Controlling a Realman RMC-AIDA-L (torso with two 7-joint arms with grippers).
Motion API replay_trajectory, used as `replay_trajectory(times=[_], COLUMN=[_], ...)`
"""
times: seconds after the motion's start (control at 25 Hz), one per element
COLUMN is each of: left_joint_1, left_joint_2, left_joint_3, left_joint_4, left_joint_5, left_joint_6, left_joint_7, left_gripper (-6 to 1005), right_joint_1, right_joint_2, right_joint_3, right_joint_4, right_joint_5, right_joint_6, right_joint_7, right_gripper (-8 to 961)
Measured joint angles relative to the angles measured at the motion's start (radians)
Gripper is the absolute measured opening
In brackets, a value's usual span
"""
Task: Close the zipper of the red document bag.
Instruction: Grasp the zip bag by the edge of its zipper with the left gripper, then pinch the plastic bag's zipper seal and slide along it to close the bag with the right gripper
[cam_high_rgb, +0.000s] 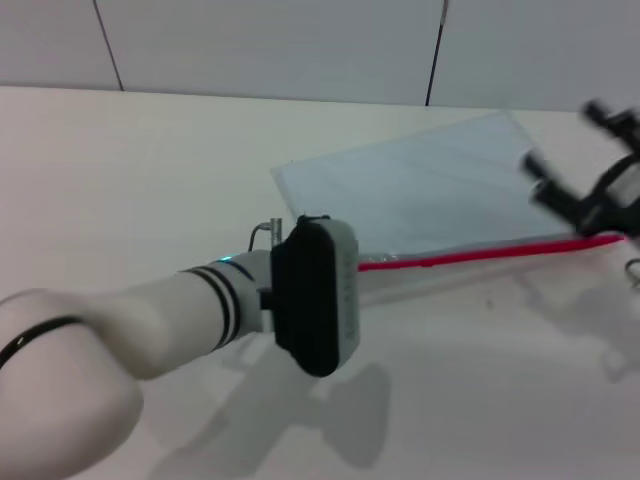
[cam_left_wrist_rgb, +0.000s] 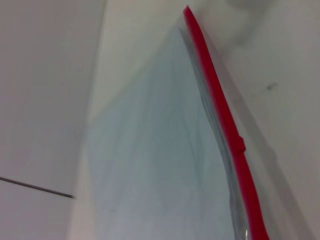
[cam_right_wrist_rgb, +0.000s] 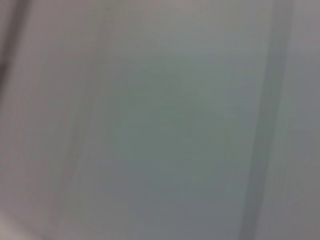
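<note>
The red document bag (cam_high_rgb: 430, 185) lies on the white table with its zipper edge lifted, a pale translucent pouch. Its zipper (cam_high_rgb: 480, 252) is a red strip along the near long edge. My left gripper (cam_high_rgb: 318, 292) grips the zipper's left end, and its dark wrist housing covers that corner of the bag. My right gripper (cam_high_rgb: 598, 215) is at the frame's right edge, right over the zipper's right end. In the left wrist view the bag (cam_left_wrist_rgb: 150, 165) fills the middle of the picture, and the zipper (cam_left_wrist_rgb: 220, 105) carries a small slider tab (cam_left_wrist_rgb: 240, 145). The right wrist view shows only a blurred grey surface.
The white table (cam_high_rgb: 130, 170) extends to the left and in front of the bag. A grey panelled wall (cam_high_rgb: 270, 45) runs along the table's far edge.
</note>
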Motion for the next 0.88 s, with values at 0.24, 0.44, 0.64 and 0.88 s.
replay_trajectory(times=[0.24,0.44,0.64,0.88], left_joint_1=[0.082,0.127,0.147,0.159], left_joint_2=[-0.004,-0.004,-0.005,-0.005], left_joint_3=[-0.005,-0.004,0.004,0.004], left_joint_4=[-0.014,-0.026,-0.020,-0.013], left_joint_5=[0.000,-0.001,-0.001,-0.002], left_joint_6=[-0.213,-0.349,-0.394,-0.404], left_joint_7=[0.094,0.125,0.126,0.126], left_gripper=[54,54,54,55], right_joint_1=[0.047,0.061,0.073,0.075], right_joint_2=[0.000,0.005,0.006,0.008], right_joint_3=[-0.082,-0.086,-0.088,-0.062], right_joint_4=[-0.023,-0.012,0.054,0.170], right_joint_5=[-0.152,-0.216,-0.231,-0.220], right_joint_6=[-0.004,0.008,0.091,0.225], right_joint_7=[-0.098,-0.218,-0.335,-0.541], right_gripper=[817,818,818,818])
